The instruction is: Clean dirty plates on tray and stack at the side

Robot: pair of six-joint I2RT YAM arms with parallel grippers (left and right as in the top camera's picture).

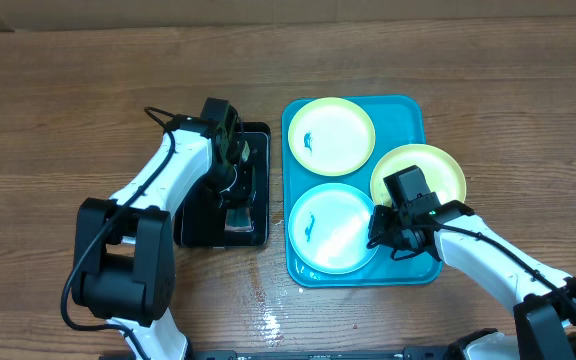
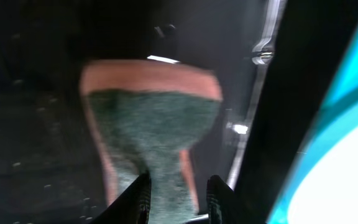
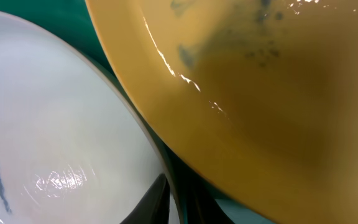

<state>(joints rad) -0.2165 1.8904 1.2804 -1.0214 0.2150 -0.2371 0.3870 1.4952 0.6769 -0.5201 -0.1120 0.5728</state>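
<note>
Three plates on the turquoise tray (image 1: 406, 108), here we go. The far plate (image 1: 330, 137) lies flat in the tray's far half, with a small blue smudge on its pale centre. The near plate (image 1: 333, 228) lies flat below it and carries a blue smear too. The third plate (image 1: 426, 165) sits at the tray's right side, overlapping the lip. In the right wrist view its yellow surface, marked with bluish blotches, looms over the white near plate.

The right gripper (image 1: 388, 228) is down at the tray, right between the near plate and that third plate. One dark fingertip (image 3: 159, 200) shows at the white plate's rim, and the jaws are nearly closed.

Over to the left: the left gripper (image 2: 179, 202) is narrow but still open over a green and pink sponge (image 2: 151, 118). It hangs over the black tray (image 1: 193, 228), just beside the turquoise one, on the wooden table (image 1: 68, 100).
</note>
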